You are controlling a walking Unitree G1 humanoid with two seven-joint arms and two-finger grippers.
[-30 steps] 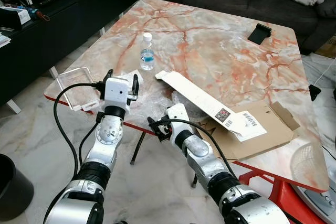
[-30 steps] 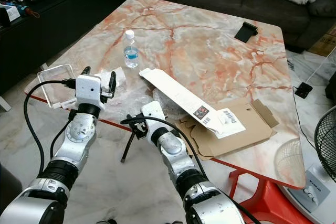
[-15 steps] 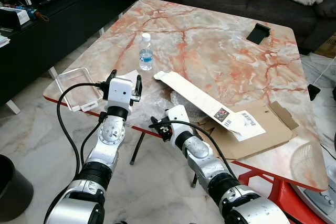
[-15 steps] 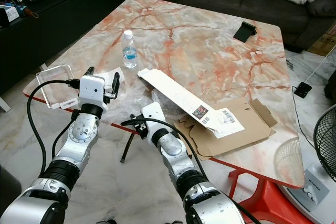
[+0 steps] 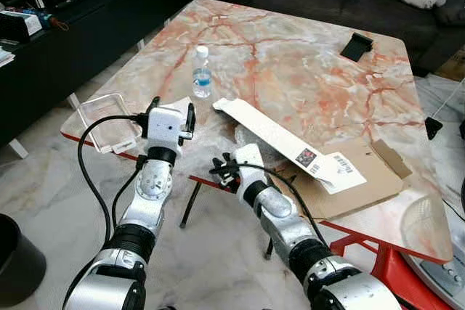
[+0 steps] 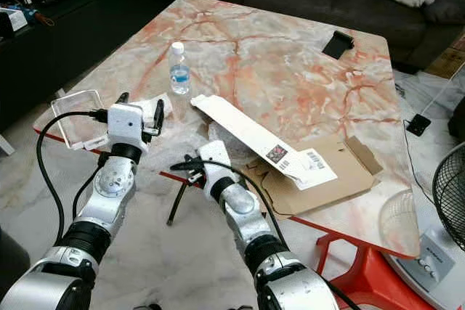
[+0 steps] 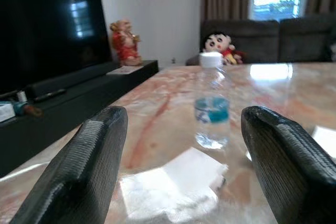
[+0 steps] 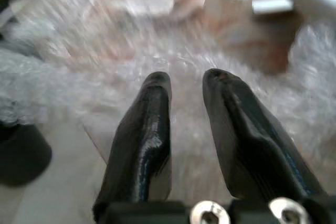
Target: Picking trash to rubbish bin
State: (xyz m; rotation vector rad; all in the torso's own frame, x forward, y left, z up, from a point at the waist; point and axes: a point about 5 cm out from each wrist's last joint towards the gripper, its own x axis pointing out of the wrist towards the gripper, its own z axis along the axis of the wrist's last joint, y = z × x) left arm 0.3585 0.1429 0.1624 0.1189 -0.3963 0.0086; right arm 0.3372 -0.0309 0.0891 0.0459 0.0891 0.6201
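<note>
On the marble table (image 5: 305, 70) stands a small water bottle (image 5: 202, 74), seen straight ahead in the left wrist view (image 7: 211, 103). My left gripper (image 5: 171, 109) hovers open at the table's near left corner, over a white paper scrap (image 7: 178, 182). Crumpled clear bubble wrap (image 5: 211, 132) lies at the near edge. My right gripper (image 5: 224, 165) is at that edge, its fingers (image 8: 152, 114) slightly open and pointing at the blurred wrap (image 8: 173, 51). A long white carton (image 5: 272, 132) lies across flattened cardboard (image 5: 363, 179).
A clear plastic box (image 5: 109, 121) overhangs the table's left corner. A black bin (image 5: 14, 259) stands on the floor at the far left. A black phone-like object (image 5: 358, 45) lies far on the table. A fan (image 6: 450, 201) is at the right.
My right gripper has moved only slightly at the table edge by the bubble wrap. The left arm has barely moved.
</note>
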